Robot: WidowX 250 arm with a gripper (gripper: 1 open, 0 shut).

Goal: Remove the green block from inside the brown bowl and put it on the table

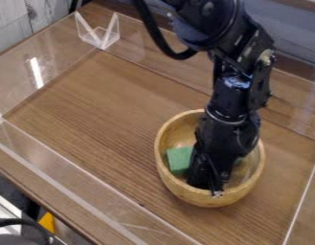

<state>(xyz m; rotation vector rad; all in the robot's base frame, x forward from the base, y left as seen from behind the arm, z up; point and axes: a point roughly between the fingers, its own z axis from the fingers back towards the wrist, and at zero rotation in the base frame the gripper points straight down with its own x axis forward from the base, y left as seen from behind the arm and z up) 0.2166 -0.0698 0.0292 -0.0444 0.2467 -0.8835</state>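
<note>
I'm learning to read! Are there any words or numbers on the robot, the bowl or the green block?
No text can be read in this picture.
Robot arm: a small pale spot, too blurred to tell whether it is writing.
Brown bowl: plain wood, no writing.
Green block: plain green, no writing.
Table: only wood grain.
</note>
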